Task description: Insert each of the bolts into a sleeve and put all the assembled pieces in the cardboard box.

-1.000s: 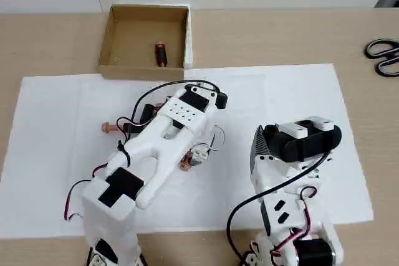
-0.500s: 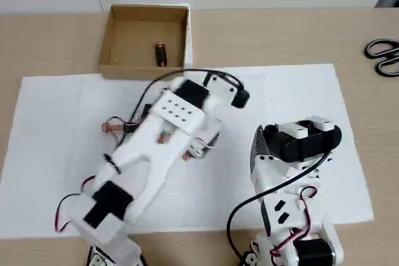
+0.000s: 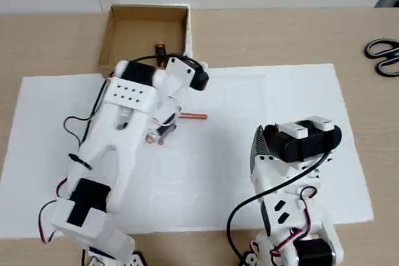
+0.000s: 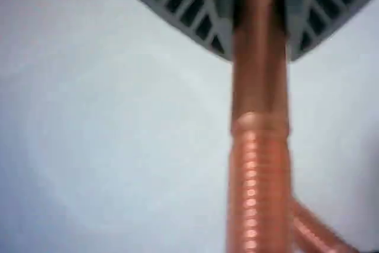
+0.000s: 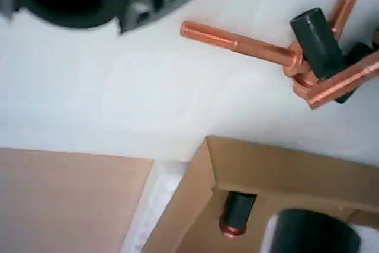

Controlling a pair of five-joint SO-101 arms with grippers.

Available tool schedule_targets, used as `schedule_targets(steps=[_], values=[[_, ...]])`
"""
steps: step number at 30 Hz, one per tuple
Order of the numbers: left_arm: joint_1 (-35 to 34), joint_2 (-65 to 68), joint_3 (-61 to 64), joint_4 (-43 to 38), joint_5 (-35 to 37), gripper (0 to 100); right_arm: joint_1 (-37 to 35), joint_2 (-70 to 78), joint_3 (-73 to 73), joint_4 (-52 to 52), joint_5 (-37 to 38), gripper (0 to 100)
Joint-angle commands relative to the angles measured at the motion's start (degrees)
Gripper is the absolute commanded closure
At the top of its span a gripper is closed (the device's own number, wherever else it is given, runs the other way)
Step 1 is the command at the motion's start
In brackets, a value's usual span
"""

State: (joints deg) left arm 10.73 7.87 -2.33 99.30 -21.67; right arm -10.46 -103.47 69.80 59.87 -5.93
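In the high view, one assembled piece (image 3: 160,48) is seen inside the cardboard box (image 3: 107,42), its long axis running from 12 to 6 o'clock. A single unit is therefore judged done and most of the task is judged left. The left gripper (image 3: 161,128) is found over the white sheet (image 3: 280,91), at 6 o'clock of the box. A bolt (image 3: 193,116) is seen just beside it, with its long axis from 9 to 3 o'clock and its free end toward 3 o'clock. Whether this is the one held cannot be told here. The right gripper (image 3: 259,147) is seen well apart, at 4 o'clock, and whether it is spread or closed cannot be told. In the left wrist view, a held bolt (image 4: 259,146) is pinched by its smooth shank, with the threaded end pointed away from the jaws over the sheet. A second bolt (image 4: 323,232) is glimpsed beyond it. In the right wrist view, the finished piece (image 5: 235,216) is shown inside the box (image 5: 189,205). Outside the box, loose bolts (image 5: 237,42) and a black sleeve (image 5: 317,42) are clustered touching on the sheet and appear not yet joined.
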Motion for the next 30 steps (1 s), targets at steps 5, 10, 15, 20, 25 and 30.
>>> schedule_targets(steps=[5,10,15,20,25,30], values=[[-2.6,-4.0,-0.6,1.2,-16.4,99,0.3,-0.6,-0.3,-1.6,0.3,99.5],[3.1,-3.5,-0.6,1.2,-23.9,99,0.2,-0.6,-0.3,-1.6,0.3,99.5],[11.6,-3.3,-0.6,1.1,-30.0,99,0.3,-0.6,-0.3,-1.6,0.3,99.5],[17.1,1.0,-0.6,1.1,-35.5,99,0.3,-0.6,-0.3,-1.6,0.4,99.5],[16.4,11.6,-2.2,-0.2,-39.1,99,0.3,-0.6,-0.3,-1.6,0.4,99.5],[14.9,17.8,-5.5,-0.2,-39.9,99,0.3,-0.6,-0.2,-1.5,0.4,99.5]])
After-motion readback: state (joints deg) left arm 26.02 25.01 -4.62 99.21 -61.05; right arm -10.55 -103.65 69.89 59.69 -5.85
